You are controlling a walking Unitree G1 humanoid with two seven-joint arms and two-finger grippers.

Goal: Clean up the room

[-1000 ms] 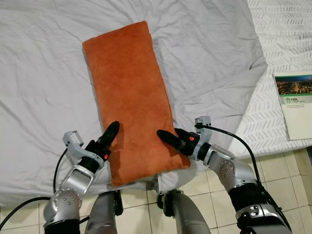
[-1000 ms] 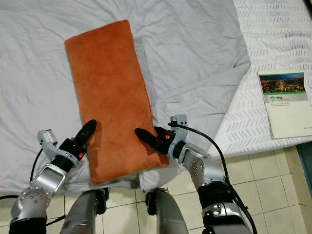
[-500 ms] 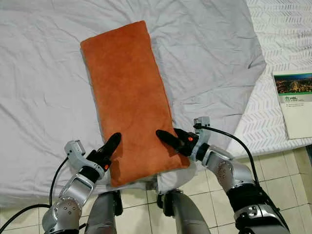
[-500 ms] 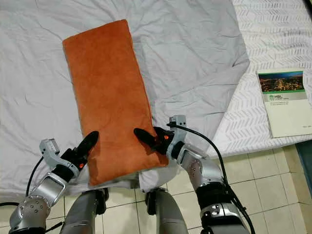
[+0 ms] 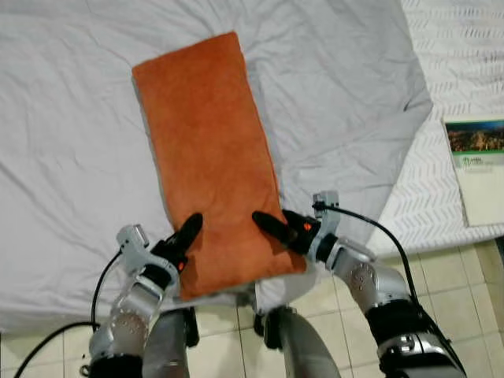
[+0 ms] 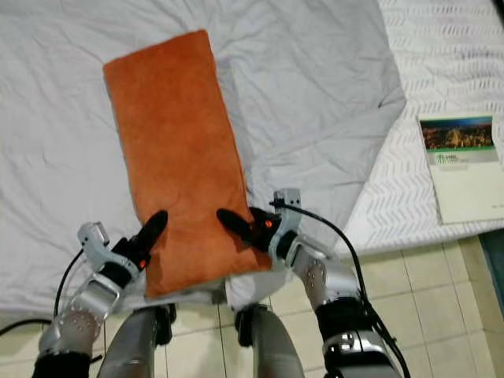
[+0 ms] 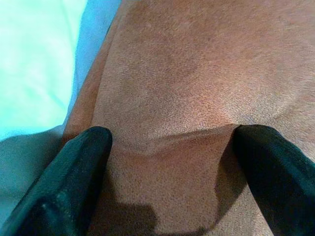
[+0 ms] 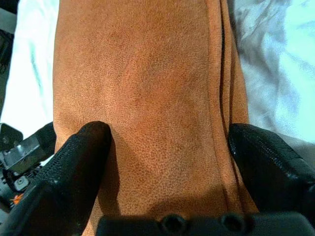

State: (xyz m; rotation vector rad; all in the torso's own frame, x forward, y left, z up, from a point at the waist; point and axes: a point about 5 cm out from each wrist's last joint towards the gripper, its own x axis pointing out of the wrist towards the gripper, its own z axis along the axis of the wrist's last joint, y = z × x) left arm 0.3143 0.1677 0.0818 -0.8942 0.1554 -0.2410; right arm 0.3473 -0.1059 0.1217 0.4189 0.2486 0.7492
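I've got the orange cushion (image 5: pixel 211 157) lying lengthwise on the grey sheet (image 5: pixel 346 102), centre of frame. Left gripper (image 5: pixel 187 236) and right gripper (image 5: pixel 272 227) both sit on its near end, fingers spread wide, not clamping. Booklet (image 5: pixel 477 169) at right edge.

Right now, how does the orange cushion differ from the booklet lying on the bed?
The orange cushion is thick, soft and plain; the booklet is thin and flat, white with a printed photo. The cushion lies on the grey sheet with both grippers at its near end; the booklet lies untouched on the white patterned cover. Both are rectangular.
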